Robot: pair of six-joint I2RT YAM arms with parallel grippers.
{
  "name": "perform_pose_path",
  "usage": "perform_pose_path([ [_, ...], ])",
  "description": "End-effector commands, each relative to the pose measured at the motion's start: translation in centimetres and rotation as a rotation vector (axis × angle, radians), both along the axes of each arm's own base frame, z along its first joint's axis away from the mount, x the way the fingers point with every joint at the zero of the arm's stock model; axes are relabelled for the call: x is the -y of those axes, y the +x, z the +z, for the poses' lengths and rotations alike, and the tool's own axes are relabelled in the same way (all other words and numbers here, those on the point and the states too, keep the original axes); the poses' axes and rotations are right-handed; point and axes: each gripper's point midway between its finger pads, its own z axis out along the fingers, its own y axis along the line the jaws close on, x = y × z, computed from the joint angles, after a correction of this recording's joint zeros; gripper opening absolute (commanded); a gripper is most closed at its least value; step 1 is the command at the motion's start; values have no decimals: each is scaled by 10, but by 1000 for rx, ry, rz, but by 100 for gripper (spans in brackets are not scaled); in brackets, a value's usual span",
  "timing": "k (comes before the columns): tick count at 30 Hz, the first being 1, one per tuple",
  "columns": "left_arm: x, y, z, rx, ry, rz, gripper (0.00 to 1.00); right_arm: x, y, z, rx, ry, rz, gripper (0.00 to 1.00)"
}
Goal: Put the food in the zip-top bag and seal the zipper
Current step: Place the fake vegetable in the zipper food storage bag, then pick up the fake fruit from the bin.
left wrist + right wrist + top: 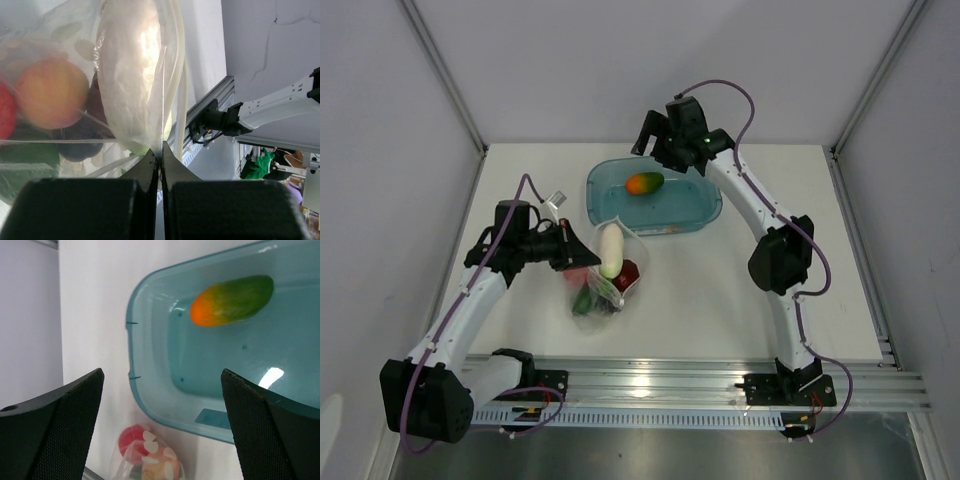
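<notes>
**One fruit left in the tub, bag not yet sealed**

I am gripping the small, clear, crinkly plastic zip-top bag (605, 278) at centre-left of the overhead view. My left pincer (584, 256) is pressed together on a fold of its plastic near the mouth. Most of the food is sitting inside: red, peach, green and dark glossy pieces. The white oblong (610, 248) is lying up by the mouth.

My right pincer (654, 138) is hanging spread wide and empty at upper centre. It is looking down on the teal translucent rectangular tub (706, 214) on the white tabletop (740, 290). One orange-green toy fruit (644, 183) is lying there alone.

I am judging the loading mostly done. That last fruit needs carrying to the bag, and then the zipper needs pressing shut. I cannot pick the zipper out in these views, and the mouth looks unsealed.
</notes>
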Motion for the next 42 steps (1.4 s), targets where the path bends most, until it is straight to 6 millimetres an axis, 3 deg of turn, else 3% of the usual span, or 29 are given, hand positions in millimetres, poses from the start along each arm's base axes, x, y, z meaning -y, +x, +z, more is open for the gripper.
perform_pose_path([
  [1, -8, 2, 14, 84, 39, 13, 1, 6, 17, -10, -83, 96, -99, 99],
  [5, -17, 2, 7, 73, 73, 36, 1, -4, 26, -45, -165, 149, -131, 99],
  [12, -28, 4, -1, 53, 102, 68, 1, -20, 42, -88, -247, 221, -190, 99],
  [22, -39, 9, -13, 11, 121, 82, 1, -35, 53, -133, -286, 235, -247, 99],
  [32, -48, 13, -17, 2, 136, 98, 1, -38, 58, -164, -337, 251, -301, 99],
  [42, -59, 14, -20, 0, 162, 128, 0, -32, 73, -173, -274, 233, -360, 99],
])
